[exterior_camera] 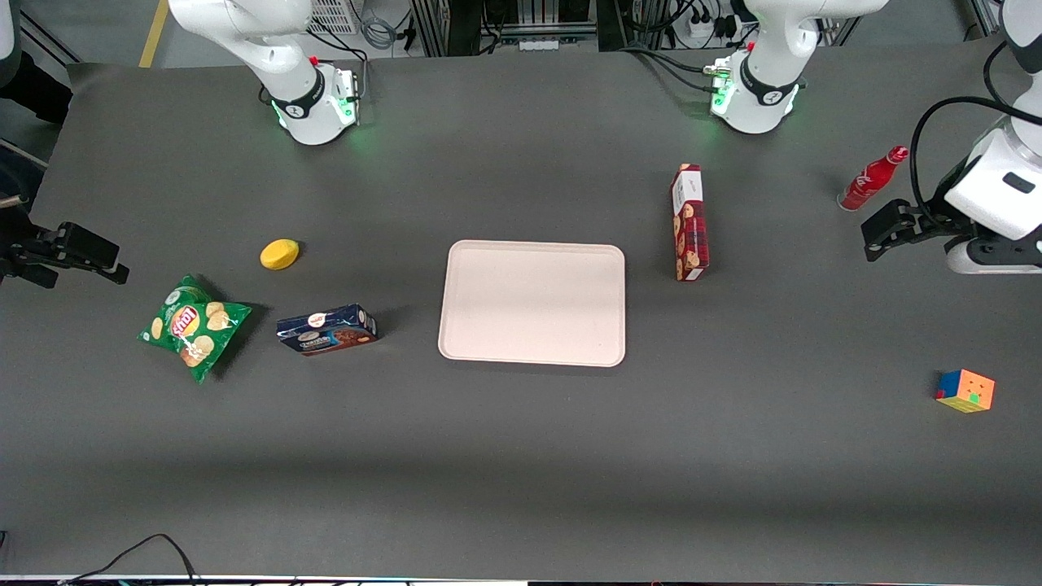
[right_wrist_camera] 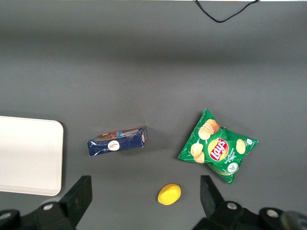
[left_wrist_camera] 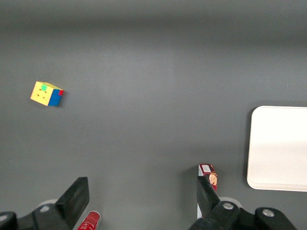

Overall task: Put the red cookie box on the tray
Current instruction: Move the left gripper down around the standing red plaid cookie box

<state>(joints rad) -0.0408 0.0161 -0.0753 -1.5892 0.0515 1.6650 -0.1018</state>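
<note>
Grey bench [exterior_camera: 521, 456], matte, fairly sparse. Red cookie box [exterior_camera: 689, 222] lies on the bench just beside the tray [exterior_camera: 533, 303], toward the working arm's end, not touching it; long axis runs away from the front camera, white end panel farthest from it. Tray sits mid-bench, nothing on it. Claw [exterior_camera: 875, 234] hovers well apart from the box at the working arm's end, fingers [left_wrist_camera: 74, 199] spread wide, holding nothing. Red bottle [exterior_camera: 871, 179] lies on its side near the claw. Rubik's cube [exterior_camera: 965, 391] nearer the front camera. Toward the parked arm's end: blue cookie box [exterior_camera: 327, 330], yellow lemon-like object [exterior_camera: 279, 254], green chips bag [exterior_camera: 194, 325]. Nothing between box and tray.
</note>
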